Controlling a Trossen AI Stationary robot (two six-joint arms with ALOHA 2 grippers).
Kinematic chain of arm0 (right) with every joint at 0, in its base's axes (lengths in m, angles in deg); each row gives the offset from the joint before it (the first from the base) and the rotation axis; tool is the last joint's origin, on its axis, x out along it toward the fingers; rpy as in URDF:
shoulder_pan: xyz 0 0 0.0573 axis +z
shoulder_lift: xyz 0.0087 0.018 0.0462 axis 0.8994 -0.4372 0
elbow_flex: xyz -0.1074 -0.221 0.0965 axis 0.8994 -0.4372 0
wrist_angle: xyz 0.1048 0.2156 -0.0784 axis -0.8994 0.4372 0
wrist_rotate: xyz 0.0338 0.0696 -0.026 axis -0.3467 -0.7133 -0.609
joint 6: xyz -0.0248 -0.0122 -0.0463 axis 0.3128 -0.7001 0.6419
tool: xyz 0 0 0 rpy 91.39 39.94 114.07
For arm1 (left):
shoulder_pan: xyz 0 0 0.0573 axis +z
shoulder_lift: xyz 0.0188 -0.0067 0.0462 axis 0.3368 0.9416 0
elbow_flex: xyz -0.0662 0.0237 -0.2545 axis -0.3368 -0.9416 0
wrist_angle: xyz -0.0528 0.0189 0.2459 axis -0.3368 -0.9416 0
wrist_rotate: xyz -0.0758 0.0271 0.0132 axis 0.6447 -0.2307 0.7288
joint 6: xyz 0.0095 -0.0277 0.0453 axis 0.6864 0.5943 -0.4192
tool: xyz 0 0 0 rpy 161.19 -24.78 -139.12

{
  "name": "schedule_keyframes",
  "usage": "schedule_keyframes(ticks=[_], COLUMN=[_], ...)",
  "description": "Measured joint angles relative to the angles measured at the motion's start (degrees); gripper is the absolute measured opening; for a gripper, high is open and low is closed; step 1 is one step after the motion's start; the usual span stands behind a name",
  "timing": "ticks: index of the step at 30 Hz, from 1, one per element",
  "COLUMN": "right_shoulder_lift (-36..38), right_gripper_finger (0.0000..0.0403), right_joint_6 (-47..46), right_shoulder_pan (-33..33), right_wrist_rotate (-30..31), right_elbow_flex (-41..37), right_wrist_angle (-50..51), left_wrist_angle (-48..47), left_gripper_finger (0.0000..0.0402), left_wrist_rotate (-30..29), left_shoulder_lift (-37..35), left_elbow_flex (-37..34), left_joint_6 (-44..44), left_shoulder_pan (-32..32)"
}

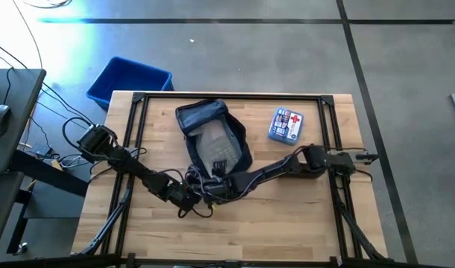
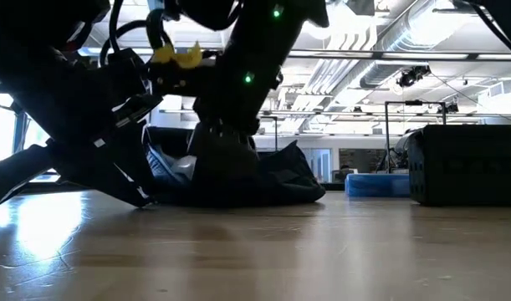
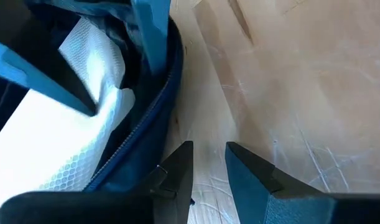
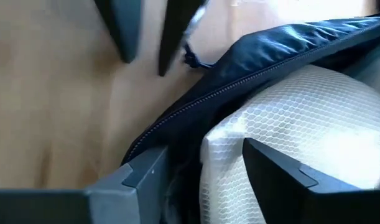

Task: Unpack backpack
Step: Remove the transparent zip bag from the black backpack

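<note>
The dark navy backpack [image 1: 205,119] lies flat in the middle of the table with its zipper open. A white honeycomb-patterned pouch [image 1: 216,145] shows inside it. Both grippers are at the bag's near end. My left gripper [image 3: 209,165] is open by a narrow gap over bare wood, just beside the bag's zipper edge [image 3: 146,118], with nothing between its fingers. My right gripper [image 4: 203,149] is half open at the bag's mouth. One of its fingers [image 4: 140,180] stands outside the zipper rim [image 4: 196,102] and the other finger [image 4: 283,174] over the pouch [image 4: 301,106]. My right gripper comes level at the backpack's open mouth from the table's right side, its jaws astride the zipper rim and the pouch's end. Whether either finger touches the fabric or the pouch, I cannot tell.
A blue, white and red box [image 1: 287,125] lies on the table to the right of the bag. A bright blue bin [image 1: 130,80] stands on the floor beyond the table's far left corner. Loose cables [image 1: 201,201] lie near the grippers. Bare wood stretches along the near edge.
</note>
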Motion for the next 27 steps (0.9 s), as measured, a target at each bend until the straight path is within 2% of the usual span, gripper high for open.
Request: schedule_keyframes(ticks=[4, 7, 10, 16, 22, 27], right_shoulder_lift=[-1.0, -1.0, -1.0, -1.0, -0.9, 0.6], right_gripper_finger=[0.0214, 0.0198, 0.0150, 0.0017, 0.0002, 0.0001], right_joint_6=[-2.9, -8.0, -12.2, -12.6, -9.7, -7.7], right_shoulder_pan=[-0.6, -1.8, -2.8, -5.2, -5.9, -3.5], right_wrist_rotate=[8.5, 10.7, 10.7, 7.7, 11.9, 14.2], right_elbow_flex=[-0.1, -0.1, -0.1, -0.1, -0.1, -0.1], right_wrist_angle=[-0.6, -0.8, -1.6, -5.2, -6.5, -6.3], left_wrist_angle=[0.0, 0.1, 0.2, -0.1, -4.3, -12.9], left_gripper_finger=[0.0074, 0.0074, 0.0074, 0.0074, 0.0074, 0.0074], left_wrist_rotate=[0.2, 0.2, 0.2, 0.2, 0.1, -5.9], left_shoulder_lift=[0.0, 0.0, 0.0, -0.1, -1.2, -2.6], left_elbow_flex=[0.0, 0.0, 0.0, 0.0, 0.0, 0.0], left_joint_6=[0.0, 0.5, 0.6, 2.6, 3.5, 7.8], left_shoulder_pan=[0.0, 0.0, -0.1, -0.1, -1.2, -3.1])
